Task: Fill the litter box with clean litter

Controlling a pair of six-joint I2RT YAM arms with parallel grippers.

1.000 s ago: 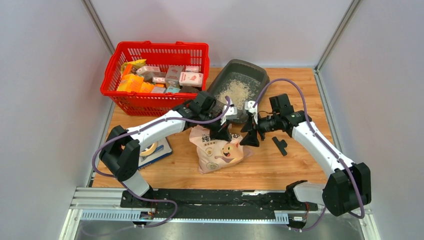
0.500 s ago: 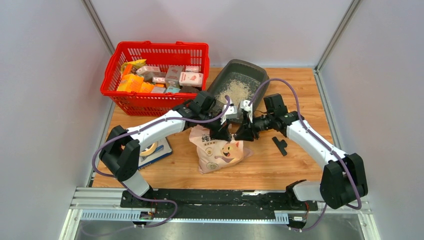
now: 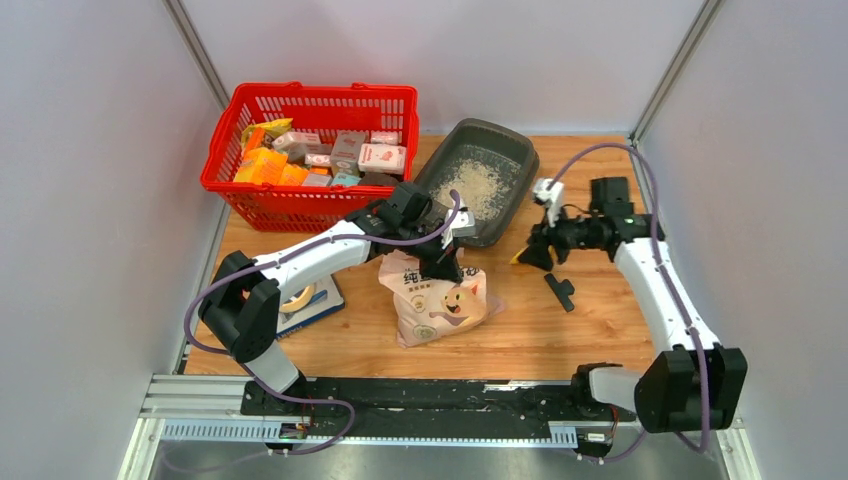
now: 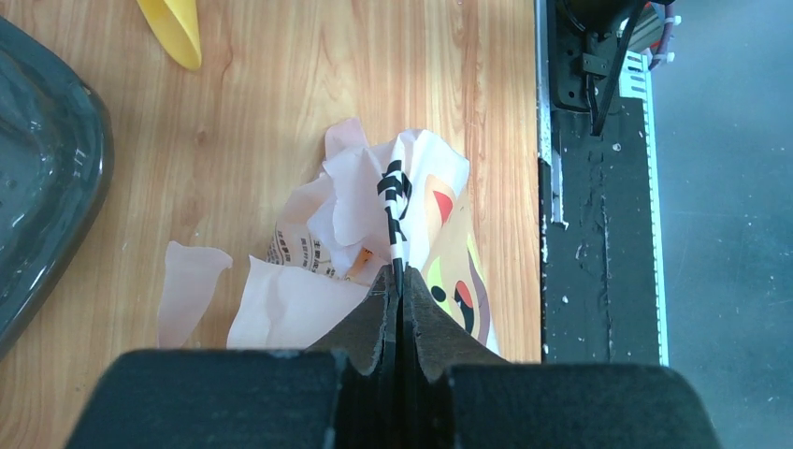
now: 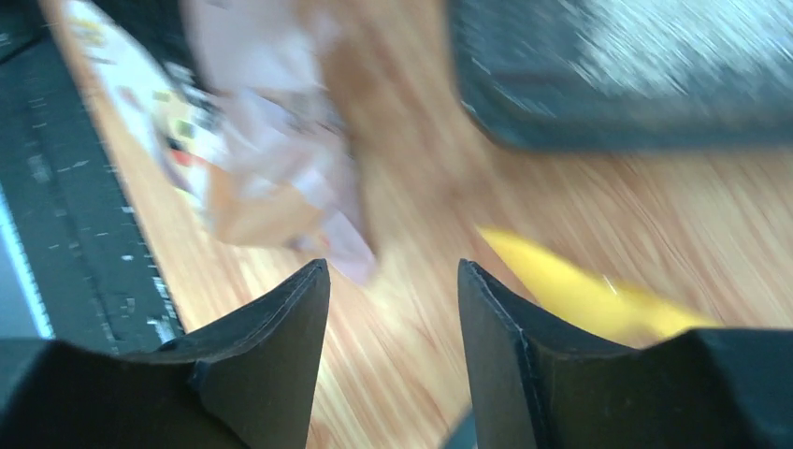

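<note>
Top external: litter box (image 3: 508, 148) lies just beyond left jaws pinching bag (image 3: 440, 305).

Left arm (image 3: 300, 252), right arm (image 3: 660, 290): white shells, black joints, black bases. Purple cable (image 3: 610, 146) looping along each. Fingers (image 5: 271, 365) black, wedge-shaped, matte, sharp-edged.

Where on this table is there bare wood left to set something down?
Bare wood runs along the near edge, from the bag to the right arm, broken only by a small black piece; also the far right corner beside the litter box. Crowded: the middle, where red basket, litter box, bag and left arm meet.
</note>
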